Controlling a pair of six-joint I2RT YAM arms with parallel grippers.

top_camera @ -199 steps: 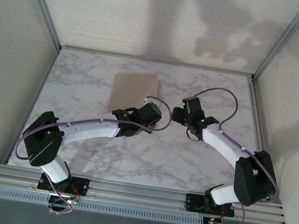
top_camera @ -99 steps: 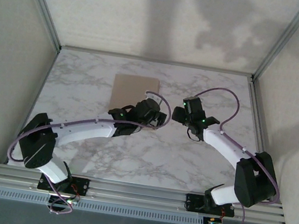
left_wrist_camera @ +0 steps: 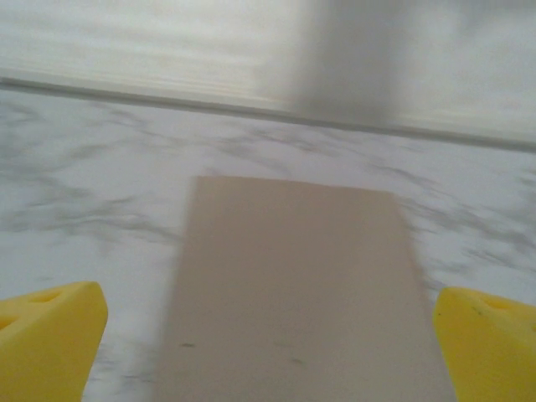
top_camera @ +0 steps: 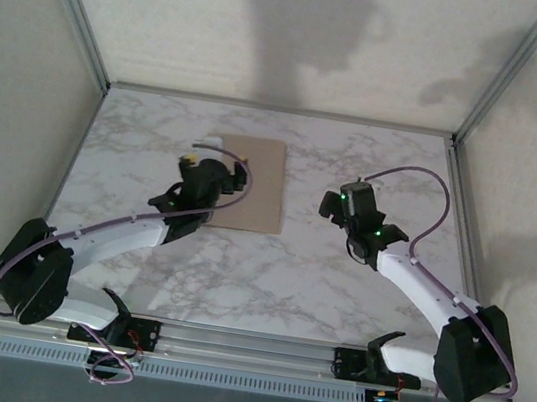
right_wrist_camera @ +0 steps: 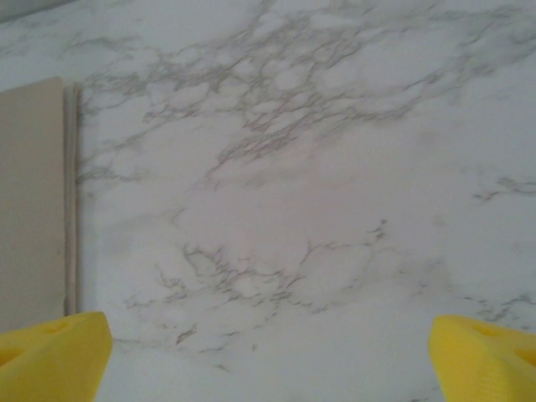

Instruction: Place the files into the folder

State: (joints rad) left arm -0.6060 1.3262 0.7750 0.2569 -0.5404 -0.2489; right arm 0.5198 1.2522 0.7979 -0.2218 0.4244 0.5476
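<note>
The tan folder [top_camera: 254, 185] lies flat and closed on the marble table, at the back left of centre. The files are hidden from view. My left gripper [top_camera: 209, 161] hovers over the folder's left side, open, nothing between its yellow fingertips [left_wrist_camera: 47, 337]; in the left wrist view the folder [left_wrist_camera: 293, 285] stretches away between them. My right gripper [top_camera: 348, 199] is open over bare marble to the right of the folder. In the right wrist view the folder's edge [right_wrist_camera: 33, 201] shows at far left, apart from the gripper [right_wrist_camera: 268, 362].
The marble table [top_camera: 337, 282] is enclosed by pale walls and aluminium frame posts [top_camera: 75, 5] at the back corners. Purple cables loop beside both wrists. A rail [top_camera: 247, 344] with the arm bases runs along the near edge.
My left arm has swung left, from the folder's near right corner to its left side, and its gripper opened. The right gripper opened wider and shifted a little right.
</note>
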